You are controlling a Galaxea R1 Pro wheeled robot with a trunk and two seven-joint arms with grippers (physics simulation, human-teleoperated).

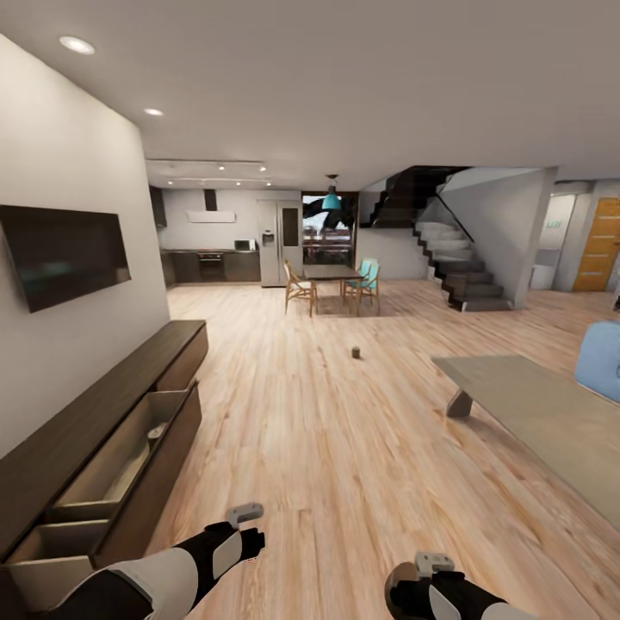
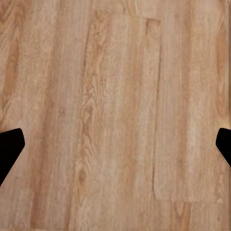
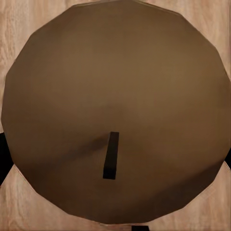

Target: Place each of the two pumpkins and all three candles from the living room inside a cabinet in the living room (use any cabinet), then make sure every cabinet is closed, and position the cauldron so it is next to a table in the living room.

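In the right wrist view a candle (image 3: 115,110) shows its wide brown top and short dark wick, close up between dark fingers (image 3: 4,156); my right gripper (image 1: 415,582) is shut on it low over the wood floor. A second candle (image 1: 356,351) stands alone on the floor further ahead. Along the left wall runs the cabinet (image 1: 103,405), two of its drawers pulled out; a small round pale-topped thing (image 1: 158,430) lies in the longer one. My left gripper (image 2: 115,144) hangs open over bare floorboards. The grey table (image 1: 534,405) is at the right.
A blue chair (image 1: 603,349) sits behind the table. A TV (image 1: 60,254) hangs above the cabinet. Far back are a dining table with chairs (image 1: 331,280), the kitchen, and stairs (image 1: 456,258). Wide wood floor lies between cabinet and table.
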